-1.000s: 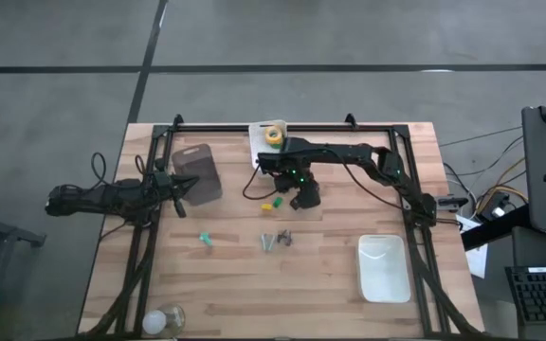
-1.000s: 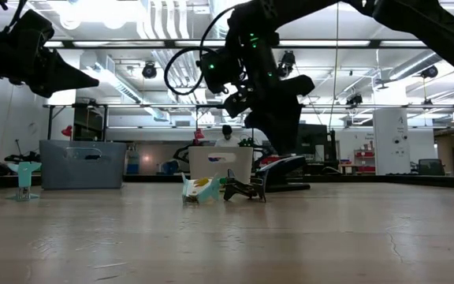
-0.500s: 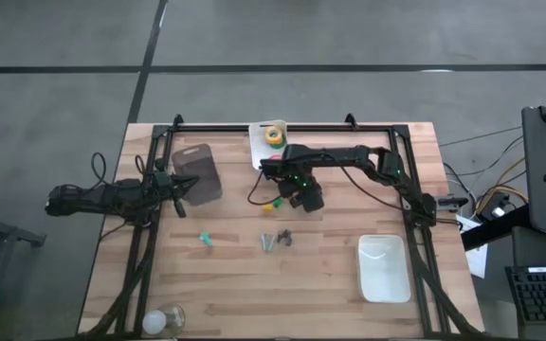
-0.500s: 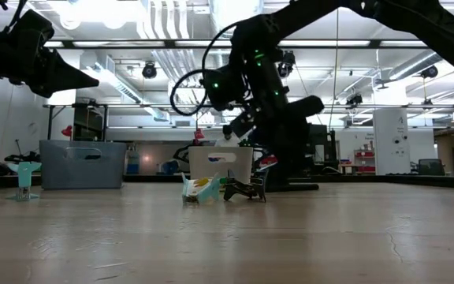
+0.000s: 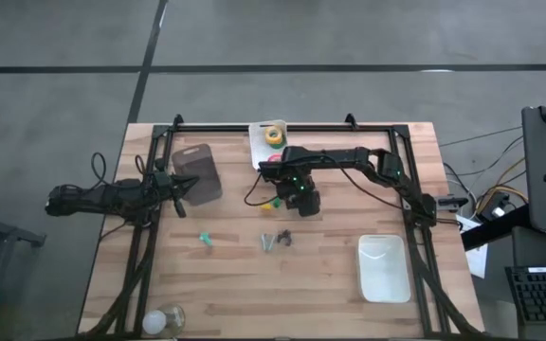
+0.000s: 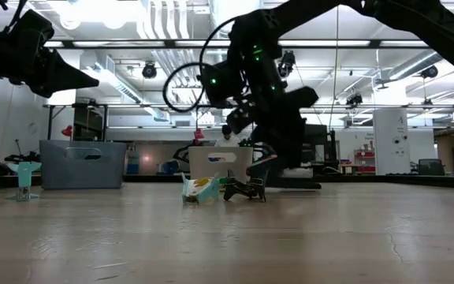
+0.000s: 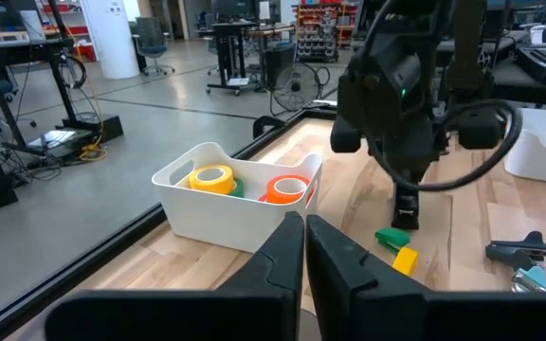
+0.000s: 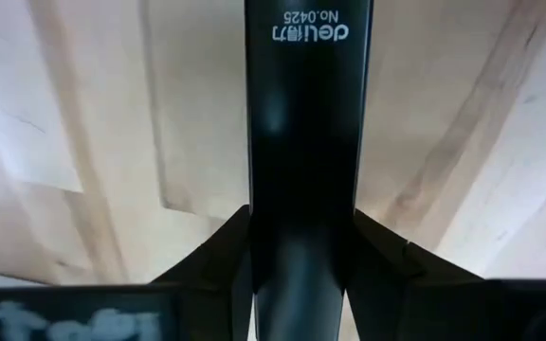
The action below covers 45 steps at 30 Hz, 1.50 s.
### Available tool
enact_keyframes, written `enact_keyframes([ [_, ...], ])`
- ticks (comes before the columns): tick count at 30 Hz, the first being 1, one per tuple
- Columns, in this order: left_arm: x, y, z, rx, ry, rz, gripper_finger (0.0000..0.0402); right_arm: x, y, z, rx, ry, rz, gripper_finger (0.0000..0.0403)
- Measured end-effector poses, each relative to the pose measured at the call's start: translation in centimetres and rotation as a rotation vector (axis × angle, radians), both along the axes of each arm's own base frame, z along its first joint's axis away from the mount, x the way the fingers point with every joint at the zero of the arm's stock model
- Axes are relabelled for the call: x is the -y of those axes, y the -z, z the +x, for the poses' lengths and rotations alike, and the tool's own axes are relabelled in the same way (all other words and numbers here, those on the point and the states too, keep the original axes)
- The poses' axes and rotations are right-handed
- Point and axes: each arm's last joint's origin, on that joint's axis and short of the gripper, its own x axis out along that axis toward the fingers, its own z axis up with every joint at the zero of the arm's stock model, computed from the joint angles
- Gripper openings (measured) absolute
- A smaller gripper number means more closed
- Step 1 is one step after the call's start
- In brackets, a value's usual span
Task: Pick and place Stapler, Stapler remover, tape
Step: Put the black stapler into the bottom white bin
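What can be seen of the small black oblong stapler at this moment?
The small black oblong stapler is glossy and dark, printed "deli No.0425" near one end. It sits lengthwise between the right gripper's two dark fingers, which press both its sides, over the pale wooden table. The left wrist view shows it hanging end-down near the board; contact cannot be told.

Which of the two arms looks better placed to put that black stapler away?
The right one. Its right gripper is already shut on the stapler, close to the white bin holding tape. The left gripper hangs by the table's left edge.
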Motion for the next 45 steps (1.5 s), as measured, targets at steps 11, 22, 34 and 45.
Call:
enact_keyframes([
  [11,0.0,0.0,0.0,0.000,0.000,0.000,0.0019,-1.8,-2.8,0.2,-0.032,0.186,0.122,0.0116],
  [22,0.0,0.0,0.0,0.000,0.000,0.000,0.0020,-7.6,-9.2,-1.1,0.062,0.459,0.212,0.0118],
  [34,0.0,0.0,0.0,0.000,0.000,0.000,0.0019,-14.9,-15.8,-7.5,0.116,0.836,0.051,0.0122],
  [45,0.0,0.0,0.0,-0.002,0.000,0.000,0.0020,-21.1,-16.0,-15.3,0.040,1.327,-0.109,0.0124],
])
